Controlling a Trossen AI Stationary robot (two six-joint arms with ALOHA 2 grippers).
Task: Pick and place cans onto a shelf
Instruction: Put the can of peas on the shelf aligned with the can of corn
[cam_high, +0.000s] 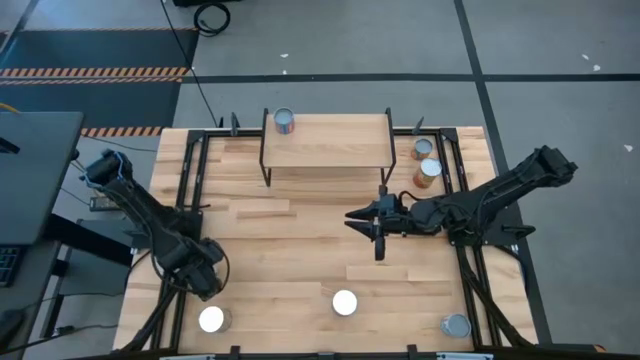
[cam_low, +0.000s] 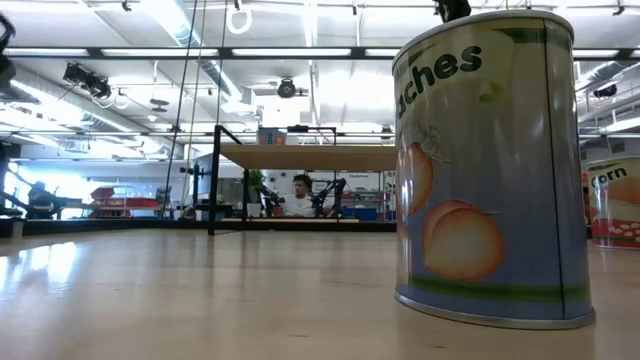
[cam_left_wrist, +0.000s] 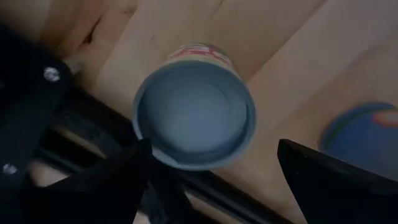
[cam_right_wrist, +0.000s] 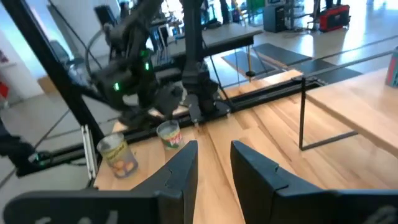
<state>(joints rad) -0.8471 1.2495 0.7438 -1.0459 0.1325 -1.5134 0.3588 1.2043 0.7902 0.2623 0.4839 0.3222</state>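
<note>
Progress check: barely started imo. Only one can (cam_high: 284, 121) is on the shelf (cam_high: 330, 140), sitting at its back-left corner. The rest of the plank is bare.

Still on the table, afaict:
- two cans just off the shelf's right end, a grey-lid one (cam_high: 422, 148) and an orange-label one (cam_high: 429, 172) right beside it
- a white-lid can (cam_high: 345, 302) front-middle
- another white-lid can (cam_high: 211, 319) front-left
- a grey-lid can (cam_high: 456, 326) front-right corner, by the rail

So that's 1 placed vs 5 loose that I can count from above. The low cam is partly filled by a peaches can (cam_low: 488, 165), w/ a corn one (cam_low: 613, 205) at the edge, so no extra info on the count there.

Left gripper (cam_high: 203, 280) is over the front-left can. In its wrist cam the fingers (cam_left_wrist: 109, 180) are spread wide either side of that can's lid (cam_left_wrist: 195, 113), not touching it yet. Looks like a grab being lined up, not a hold.

Right gripper (cam_high: 378, 243) is mid-table in front of the shelf, well apart from any can. Its fingers (cam_right_wrist: 180, 174) sit w/ a narrow gap and nothing between them, so it carries nothing.

Left to do: basically everything. Five more cans to get up there, and the front row is the farthest from the shelf.
</note>
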